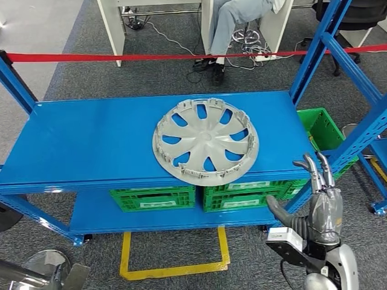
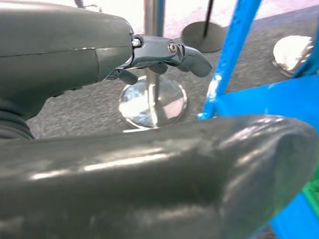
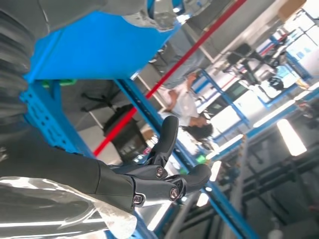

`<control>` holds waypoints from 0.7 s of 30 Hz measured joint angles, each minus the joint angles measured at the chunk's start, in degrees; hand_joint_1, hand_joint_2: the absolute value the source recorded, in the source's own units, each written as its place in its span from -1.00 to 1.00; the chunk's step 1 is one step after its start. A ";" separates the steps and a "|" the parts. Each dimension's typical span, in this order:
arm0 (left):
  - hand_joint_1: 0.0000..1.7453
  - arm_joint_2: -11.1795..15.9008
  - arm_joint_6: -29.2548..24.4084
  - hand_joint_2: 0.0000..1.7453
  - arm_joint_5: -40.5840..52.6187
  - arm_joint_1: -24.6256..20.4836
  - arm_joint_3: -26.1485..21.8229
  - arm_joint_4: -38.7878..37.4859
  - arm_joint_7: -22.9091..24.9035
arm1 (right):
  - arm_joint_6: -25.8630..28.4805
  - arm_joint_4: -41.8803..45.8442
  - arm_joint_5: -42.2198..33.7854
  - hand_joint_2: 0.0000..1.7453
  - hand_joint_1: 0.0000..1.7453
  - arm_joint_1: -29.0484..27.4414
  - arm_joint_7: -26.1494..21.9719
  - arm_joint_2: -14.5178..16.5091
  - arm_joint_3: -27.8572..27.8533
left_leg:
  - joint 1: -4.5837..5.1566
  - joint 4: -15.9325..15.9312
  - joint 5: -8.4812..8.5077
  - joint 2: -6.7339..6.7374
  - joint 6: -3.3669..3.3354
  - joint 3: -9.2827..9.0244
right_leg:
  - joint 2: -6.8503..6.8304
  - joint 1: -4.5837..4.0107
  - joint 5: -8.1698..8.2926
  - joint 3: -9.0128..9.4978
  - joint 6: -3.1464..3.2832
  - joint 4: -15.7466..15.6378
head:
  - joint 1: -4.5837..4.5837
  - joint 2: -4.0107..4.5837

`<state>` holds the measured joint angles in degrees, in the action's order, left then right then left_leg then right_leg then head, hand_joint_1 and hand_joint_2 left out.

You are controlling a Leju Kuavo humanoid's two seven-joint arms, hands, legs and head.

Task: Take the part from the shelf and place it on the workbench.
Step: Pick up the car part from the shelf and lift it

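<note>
The task is at its start: the wheel cover (image 1: 205,141) lies untouched on the shelf (image 1: 82,142), the right hand (image 1: 321,205), fingers spread and empty, raised beside the shelf, and the left hand (image 2: 112,64), fingers apart and empty, hangs low beside it.

One silver hubcap (image 1: 205,141) — three green crates (image 1: 153,197) (image 1: 244,194) (image 1: 325,130) — one seated person (image 1: 230,24).

An industrial workshop or test floor: blue steel racking (image 1: 136,136) stands on grey carpet, green slotted plastic crates (image 1: 153,197) line the lower shelf's front edge, yellow tape (image 1: 173,270) marks a floor bay, and a red barrier ribbon (image 1: 136,57) cordons off desks where a seated person (image 1: 230,24) works.
</note>
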<state>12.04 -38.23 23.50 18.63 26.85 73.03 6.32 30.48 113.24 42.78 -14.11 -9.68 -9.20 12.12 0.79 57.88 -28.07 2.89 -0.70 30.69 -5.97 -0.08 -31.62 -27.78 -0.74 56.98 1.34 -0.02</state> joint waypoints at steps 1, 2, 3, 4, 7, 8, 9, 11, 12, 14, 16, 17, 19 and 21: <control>-1.00 -0.47 0.05 -1.00 -0.72 -0.50 -0.43 -1.82 -0.77 | 0.32 -0.13 0.58 1.00 -1.00 0.30 -0.15 -0.31 0.65 | 0.00 0.00 0.00 0.00 0.00 0.00 | 0.00 0.00 0.00 0.01 0.00 0.00 | 0.01 0.00; -1.00 -0.93 0.11 -1.00 -1.43 -0.97 -0.87 -3.64 -1.53 | 0.61 -0.28 1.16 1.00 -1.00 0.58 -0.28 -0.59 1.27 | 0.00 0.00 0.00 0.00 0.00 0.00 | 0.00 0.00 0.00 0.01 0.00 0.00 | 0.00 0.00; -1.00 -1.36 0.20 -1.00 -2.11 -1.41 -1.30 -5.37 -2.23 | 0.89 -0.43 1.78 1.00 -1.00 0.83 -0.42 -0.83 1.86 | 0.00 0.00 0.00 0.00 0.00 0.00 | 0.00 0.00 0.00 0.01 0.00 0.00 | 0.01 0.00; -1.00 -1.79 0.29 -1.00 -2.79 -1.79 -1.73 -7.04 -2.90 | 1.17 -0.59 2.39 1.00 -1.00 1.06 -0.55 -1.04 2.41 | 0.00 0.00 0.00 0.00 0.00 0.00 | 0.00 -0.01 0.00 0.01 0.00 0.00 | 0.00 0.00; -1.00 -2.98 0.71 -1.00 -4.84 -3.01 -3.04 -11.95 -4.82 | 2.00 -1.26 4.57 1.00 -1.00 1.76 -1.15 -1.50 3.88 | 0.00 0.00 0.00 0.00 0.00 0.01 | 0.00 -0.01 0.00 0.01 0.00 0.00 | 0.00 0.00; -1.00 -3.39 0.88 -1.00 -5.55 -3.47 -3.51 -13.68 -5.46 | 2.28 -1.56 5.40 1.00 -1.00 2.01 -1.45 -1.59 4.34 | 0.00 0.00 0.00 0.00 0.00 0.01 | 0.00 -0.01 0.00 0.01 0.00 0.00 | 0.00 0.00; -1.00 -3.82 1.05 -1.00 -6.26 -3.92 -3.98 -15.40 -6.09 | 2.56 -1.89 6.21 1.00 -1.00 2.25 -1.77 -1.65 4.74 | 0.00 0.00 0.00 0.00 0.00 0.01 | 0.00 -0.01 0.00 0.00 0.00 0.00 | 0.00 0.00; -1.00 -4.61 1.30 -1.00 -7.66 -4.71 -4.92 -18.64 -7.26 | 3.09 -2.51 7.86 1.00 -1.00 2.70 -2.55 -1.72 5.38 | 0.00 0.00 0.00 0.00 0.00 0.02 | 0.00 0.00 0.00 0.00 0.00 0.00 | 0.00 0.00; -1.00 -4.98 1.43 -1.00 -8.37 -5.07 -5.37 -20.22 -7.88 | 3.36 -2.81 8.79 1.00 -1.00 2.91 -3.04 -1.74 5.65 | 0.00 0.00 0.00 0.00 0.00 0.02 | 0.00 0.00 0.00 0.00 0.00 0.00 | 0.01 0.00; -1.00 -5.68 1.74 -1.00 -9.80 -5.82 -6.24 -23.40 -9.09 | 3.90 -3.44 10.75 1.00 -1.00 3.40 -4.20 -1.75 6.14 | 0.00 0.00 0.00 0.00 0.00 0.02 | 0.00 0.00 0.00 0.00 0.00 0.00 | 0.00 0.00; -1.00 -6.41 2.14 -1.00 -11.08 -6.63 -7.06 -26.56 -10.22 | 4.37 -4.15 12.74 1.00 -1.00 3.94 -5.40 -1.75 6.58 | 0.00 0.00 0.00 0.00 0.00 0.02 | 0.00 0.00 0.00 0.01 0.00 0.00 | 0.00 0.00; -1.00 -6.78 2.33 -1.00 -11.73 -7.03 -7.47 -28.13 -10.77 | 4.58 -4.50 13.77 1.00 -1.00 4.19 -6.01 -1.75 6.82 | 0.00 0.00 0.00 0.00 0.00 0.02 | 0.00 0.00 0.00 0.01 0.00 0.00 | 0.01 0.00; -1.00 -7.45 2.75 -1.00 -13.03 -7.81 -8.28 -31.26 -11.92 | 5.08 -5.18 15.89 1.00 -1.00 4.71 -7.28 -1.75 7.27 | 0.00 0.00 0.00 0.00 0.00 0.02 | 0.00 0.00 0.01 0.01 -0.01 0.00 | 0.00 0.00; -1.00 -8.10 3.20 -1.00 -14.28 -8.62 -9.09 -34.36 -13.03 | 5.56 -5.84 17.96 1.00 -1.00 5.26 -8.52 -1.75 7.68 | 0.01 0.00 0.00 0.00 0.00 0.03 | 0.00 0.00 0.01 0.02 -0.01 0.00 | 0.00 0.00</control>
<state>3.94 -35.04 9.22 10.01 17.75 38.67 -6.71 36.04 107.40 60.74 -8.84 -18.19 -10.95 19.80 0.79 57.88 -28.07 2.89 -0.70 30.72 -5.97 -0.08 -31.61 -27.76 -0.75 56.98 1.34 -0.02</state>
